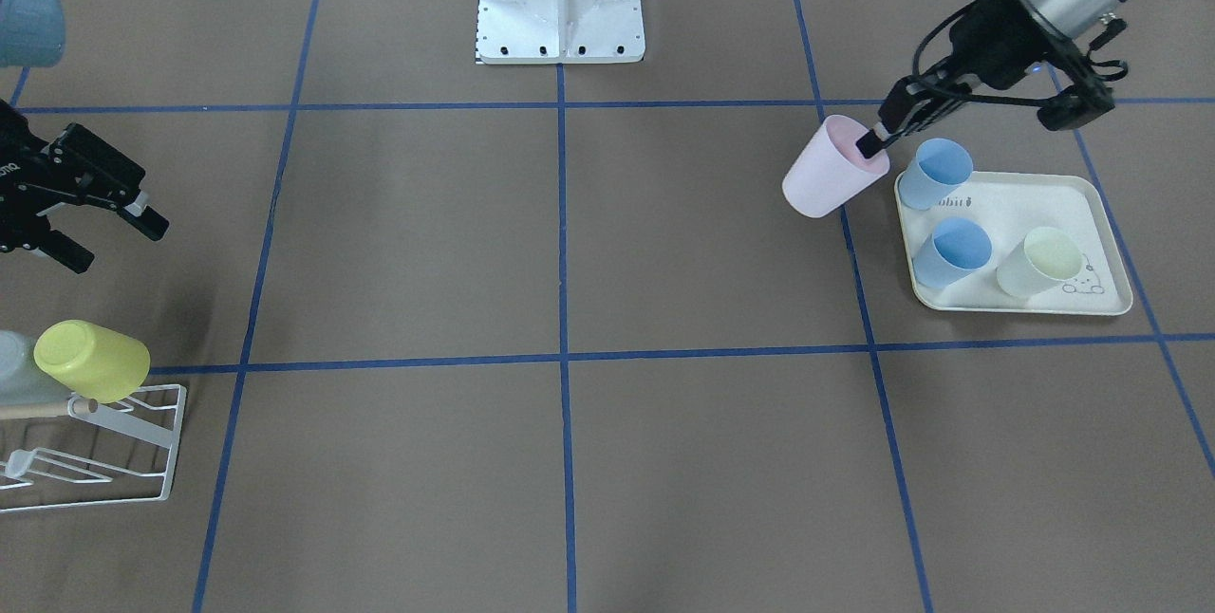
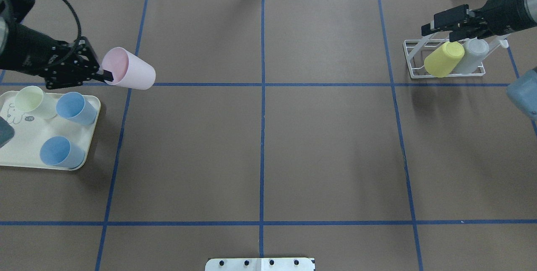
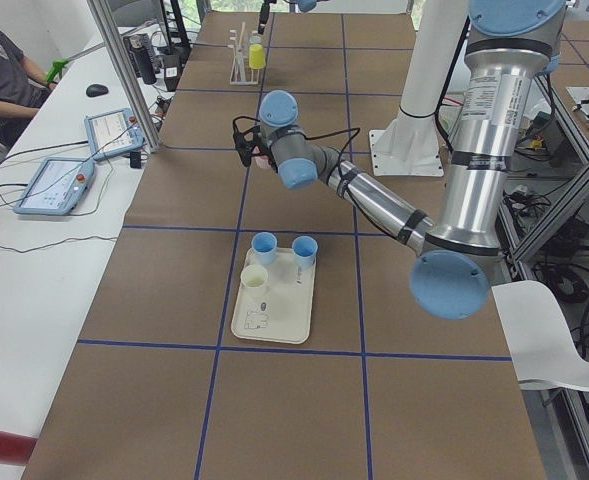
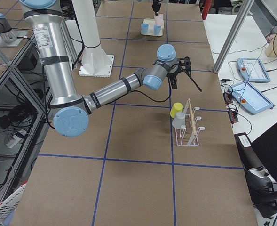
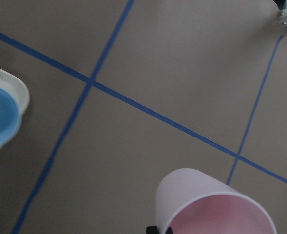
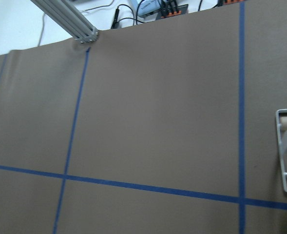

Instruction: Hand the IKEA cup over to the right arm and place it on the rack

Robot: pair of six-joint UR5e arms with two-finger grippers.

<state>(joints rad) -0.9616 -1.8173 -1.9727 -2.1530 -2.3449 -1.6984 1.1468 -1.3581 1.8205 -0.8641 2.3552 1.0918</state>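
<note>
Left gripper [image 2: 102, 76]: fingers are closed on the rim of the pink cup [image 2: 131, 71], with one finger tip seen inside the mouth. The grip is confirmed in the front-facing view, where a black finger [image 1: 869, 142] is seen just inside the rim.

Pink cup: it is held on its side in the air above the desk [image 2: 327, 145]. Its mouth is turned toward the left gripper and its base toward the desk's centre. It is positioned just beside the far corner of the cream tray [image 2: 25, 151] and is not touching it. It is well apart from the rack [image 2: 413, 59], which stands at the opposite end of the desk.

Cream tray: two blue cups [image 2: 75, 108] [image 2: 61, 152] and one pale green cup [image 2: 34, 101] are seen on it, mouths up.

Right gripper [image 2: 441, 27]: fingers are spread apart and nothing is held between them. It is located near the rack, on the rack's far side in the overhead view, and no contact with it is seen.

Rack: a white wire frame with a pale wooden dowel. A yellow cup [image 2: 444, 59] and a grey cup [image 2: 474, 55] are carried on it, side by side and tilted.

Desk: a brown surface marked with a grid of blue tape lines.
</note>
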